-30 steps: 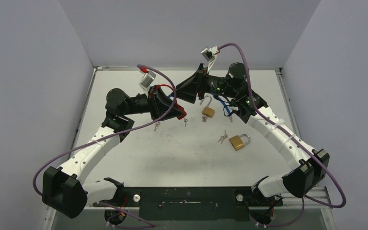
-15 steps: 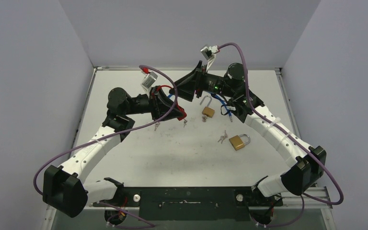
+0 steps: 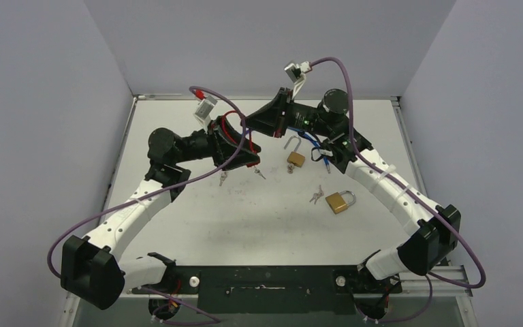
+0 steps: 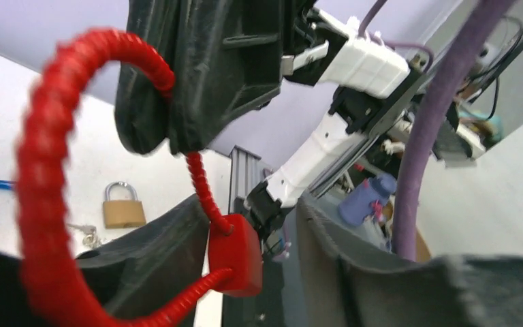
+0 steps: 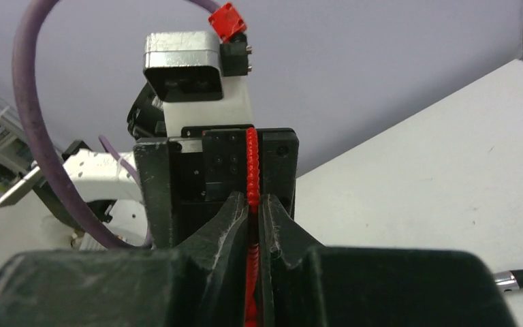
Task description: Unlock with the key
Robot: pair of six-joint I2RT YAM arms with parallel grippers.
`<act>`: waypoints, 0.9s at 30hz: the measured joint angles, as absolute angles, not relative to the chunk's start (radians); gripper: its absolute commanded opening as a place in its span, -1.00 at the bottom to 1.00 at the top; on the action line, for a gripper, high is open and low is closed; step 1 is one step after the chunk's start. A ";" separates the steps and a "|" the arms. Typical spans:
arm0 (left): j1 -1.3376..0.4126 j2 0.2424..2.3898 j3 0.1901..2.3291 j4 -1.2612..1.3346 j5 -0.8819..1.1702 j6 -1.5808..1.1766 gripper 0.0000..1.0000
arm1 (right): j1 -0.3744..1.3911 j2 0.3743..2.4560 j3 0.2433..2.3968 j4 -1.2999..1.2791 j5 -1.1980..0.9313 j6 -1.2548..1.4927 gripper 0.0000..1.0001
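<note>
Clamping shut on the red cable lock at twelve o'clock, the right gripper takes over as the left gripper opens.

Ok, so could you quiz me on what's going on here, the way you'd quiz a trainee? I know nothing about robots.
1. Pick one: what is the right gripper shut on?
A) a brass padlock
B) the red coiled cable
C) a screwdriver
2. True or false: the left gripper is holding a brass padlock.
3. Count: how many brass padlocks lie on the table?

Key: 1 B; 2 false; 3 two.
</note>
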State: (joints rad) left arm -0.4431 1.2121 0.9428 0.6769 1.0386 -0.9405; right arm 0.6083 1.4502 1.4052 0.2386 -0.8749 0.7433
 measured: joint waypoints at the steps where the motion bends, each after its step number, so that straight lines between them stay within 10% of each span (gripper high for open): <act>1: -0.442 1.209 0.940 0.696 1.024 -0.955 0.17 | 0.604 1.450 1.405 0.243 -0.862 0.752 -1.00; 16: -0.436 1.198 0.739 1.127 0.685 -1.348 0.02 | 0.581 1.390 1.285 0.481 -0.659 0.877 -1.00; 27: -0.464 1.219 0.742 1.090 0.663 -1.323 -1.00 | 0.581 1.389 1.270 0.522 -0.648 0.900 -1.00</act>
